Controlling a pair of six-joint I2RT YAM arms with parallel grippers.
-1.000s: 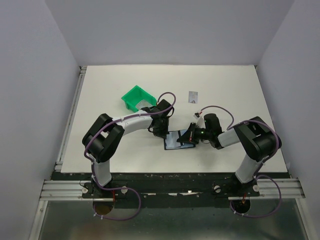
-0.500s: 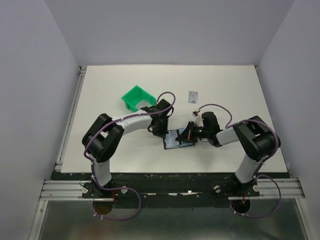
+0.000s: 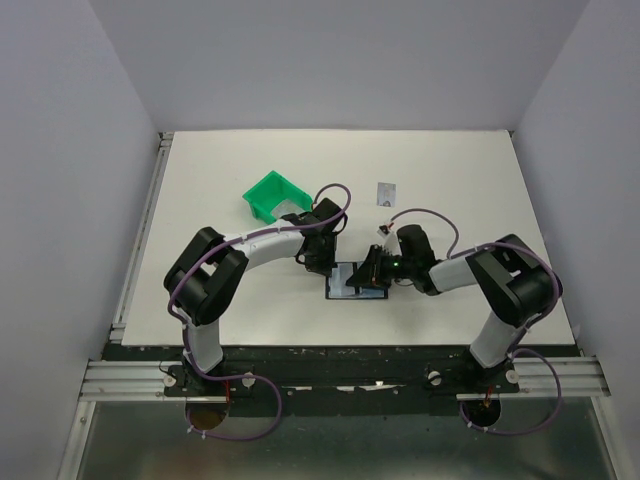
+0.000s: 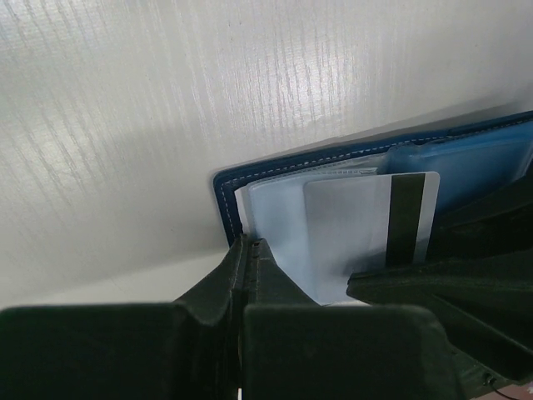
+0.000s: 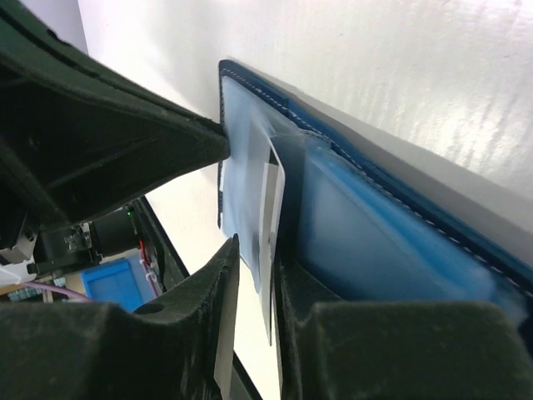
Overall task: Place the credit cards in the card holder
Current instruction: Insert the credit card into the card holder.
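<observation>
Right gripper (image 5: 256, 258): fingers slightly apart and opening, on either side of the striped card (image 4: 366, 225), which is seen edge-on in the right wrist view.
Striped card: leading part already under a clear sleeve (image 4: 279, 217), black-stripe end outside. Not yet fully seated, by my reading.
Card holder (image 4: 291, 160): lies open and flat on the table (image 3: 460, 170), between the two grippers and well forward of the arm bases.
Left gripper (image 4: 247, 246): fingers drawn together, tips at the holder's corner. Whether they nip a sleeve or only pin the edge, I cannot tell.
Handling, card: likely light, stiff and slick. Grip it flat across the faces at the trailing end and push straight along the pocket, since a skewed card may jam on the sleeve lip.
Handling, holder: looks soft and light, probably slides when pushed, so it needs bracing at the edge.
Green bin (image 3: 270, 195): farther back, left of centre.
Second card (image 3: 387, 192): flat on the table beyond the holder, apart from it and untouched.
</observation>
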